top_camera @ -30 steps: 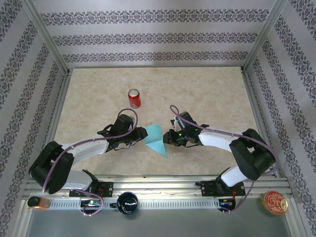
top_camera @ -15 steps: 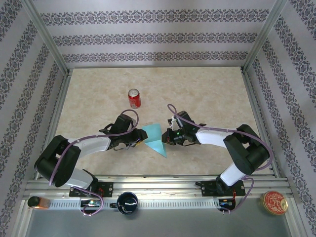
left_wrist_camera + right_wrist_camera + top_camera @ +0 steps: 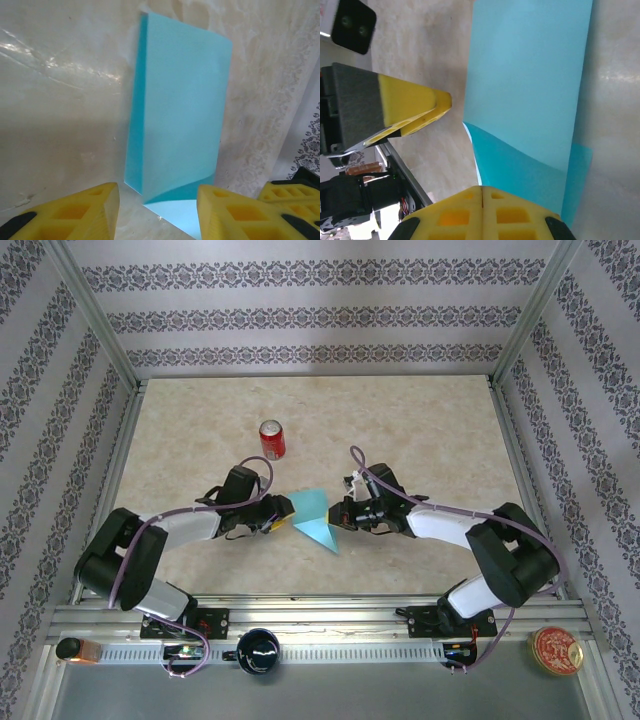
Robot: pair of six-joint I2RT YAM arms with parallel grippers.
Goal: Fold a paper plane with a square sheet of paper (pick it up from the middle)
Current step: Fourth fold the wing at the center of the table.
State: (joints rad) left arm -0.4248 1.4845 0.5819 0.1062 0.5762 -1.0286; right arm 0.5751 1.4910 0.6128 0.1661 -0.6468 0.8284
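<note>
marbled table (image 3: pixel 420 430), folded paper (image 3: pixel 313 519) between both jaws

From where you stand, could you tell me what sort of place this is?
Probably a robot test cell, not a home: a framed table with patterned wallpaper panels, two arms bolted to a rail, and staged props, a red can and blue paper.

You have one folded sheet of turquoise paper (image 3: pixel 313 521) on the worktop (image 3: pixel 420 430), lying between two claws: one left claw (image 3: pixel 283 521) and one right claw (image 3: pixel 337 516). You can count one red soda can (image 3: pixel 271 439) standing farther back. Along the near rail you have three more items: one dark round cup (image 3: pixel 259 650), one dark-capped orange cylinder (image 3: pixel 77 649) and one round red tin (image 3: pixel 555 649).
</note>
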